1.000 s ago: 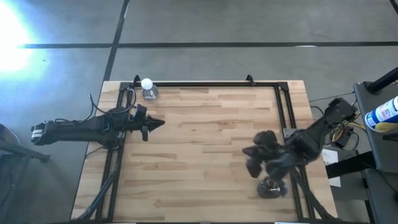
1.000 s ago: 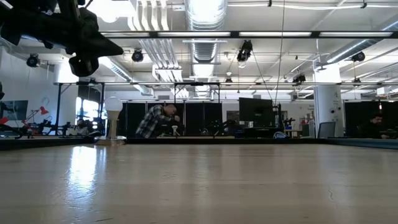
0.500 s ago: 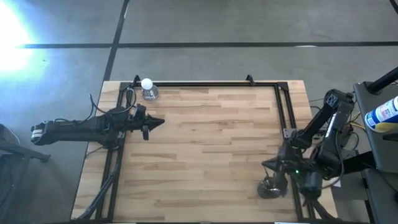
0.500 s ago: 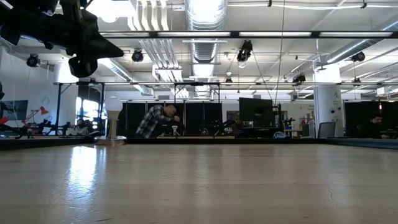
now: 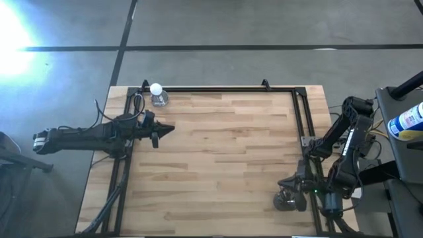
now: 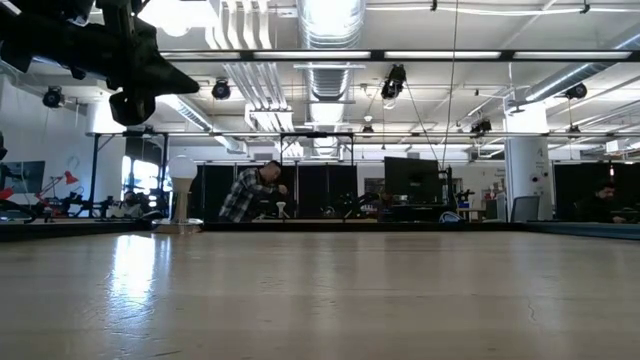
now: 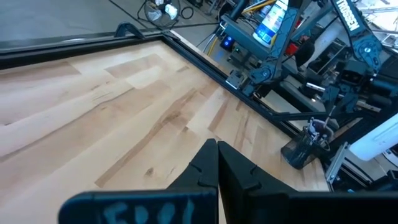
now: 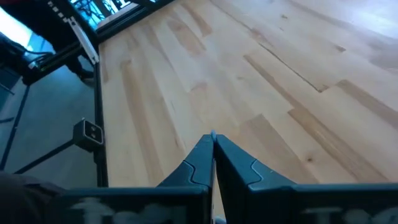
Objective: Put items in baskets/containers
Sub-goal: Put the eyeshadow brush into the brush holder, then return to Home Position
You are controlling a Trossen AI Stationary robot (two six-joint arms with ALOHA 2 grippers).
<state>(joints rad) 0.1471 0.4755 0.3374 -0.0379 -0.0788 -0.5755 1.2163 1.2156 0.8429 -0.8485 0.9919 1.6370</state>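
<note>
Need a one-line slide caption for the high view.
Left arm still, right arm moving at the table edges, left gripper and right gripper shut; brush-filled cup stands beside the right gripper.

In the high view, the dark cup (image 5: 289,198) at about five o'clock on the surface (image 5: 218,152) is partly covered by the right arm, and what it holds blurs into a dark mass; single brushes cannot be told apart. In the left wrist view the same cup is small and far off, with only a few pale brush tips (image 7: 313,127) visible above its rim. The right hand (image 5: 295,181) merges with the arm's dark links from above. The low view cuts off the left arm (image 6: 90,45) at the picture's top and left edges. The person (image 6: 250,192) far behind is too small to make out.
</note>
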